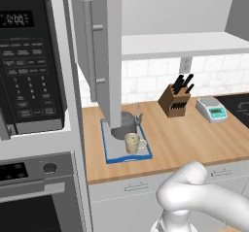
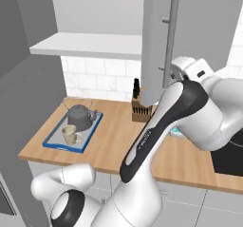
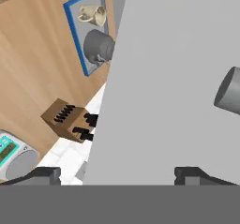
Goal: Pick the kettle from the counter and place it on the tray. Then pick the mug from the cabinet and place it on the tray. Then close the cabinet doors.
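From the left base camera I see the kettle (image 1: 125, 124) and mug (image 1: 133, 142) both on the tray (image 1: 107, 151), the mug in front – an open cabinet door (image 1: 99, 51) hangs above it. Right base camera: same pair on that tray, knife block (image 2: 139, 111) to its right. Hand camera: my gripper (image 3: 117, 173) is spread wide, empty, facing a door panel (image 3: 173, 92).

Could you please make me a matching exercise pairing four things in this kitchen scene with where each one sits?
Things:
1. squat dark grey metal kettle
2. brown wooden knife block
3. small white kitchen scale
4. black microwave

Places:
A. built into the tall unit above the oven
B. on the blue-rimmed grey tray, beside the beige mug
C. on the counter, right of the knife block
D. against the tiled wall, holding black-handled knives

Pairs: 1-B, 2-D, 3-C, 4-A
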